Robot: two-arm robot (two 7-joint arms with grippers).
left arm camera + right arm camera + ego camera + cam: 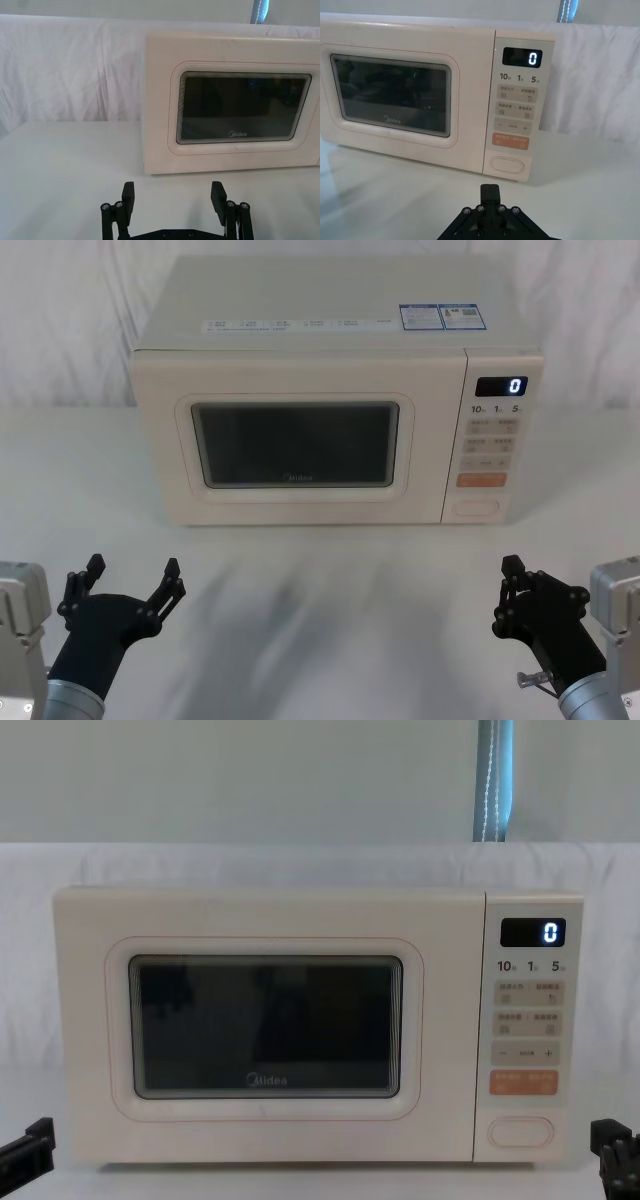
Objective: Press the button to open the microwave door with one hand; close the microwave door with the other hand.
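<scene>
Still shut: microwave faces the robot, both grippers low on the near side

Squarely at the far middle of the white worktop stands the microwave, its front turned toward the robot and its long axis running left to right. The door takes up the left and middle of that front and sits flush with the body, closed; its dark window is likewise wider than tall, with the Midea logo under the glass. The narrow control panel fills the right end, and its display reads 0. At the bottom of the panel lies the button, a cream pill with its long axis left to right, just under the orange key.

The left gripper hovers over the near left of the worktop, well short of the door and pointing at it; its jaws are released, spread wide, with nothing between the two fingers. The right gripper hovers at the near right, roughly in line with the control panel and well apart from it. Its jaws are clenched, the fingertips pressed together on nothing, pointing toward the button from the near side.

A white cloth hangs behind the microwave.
</scene>
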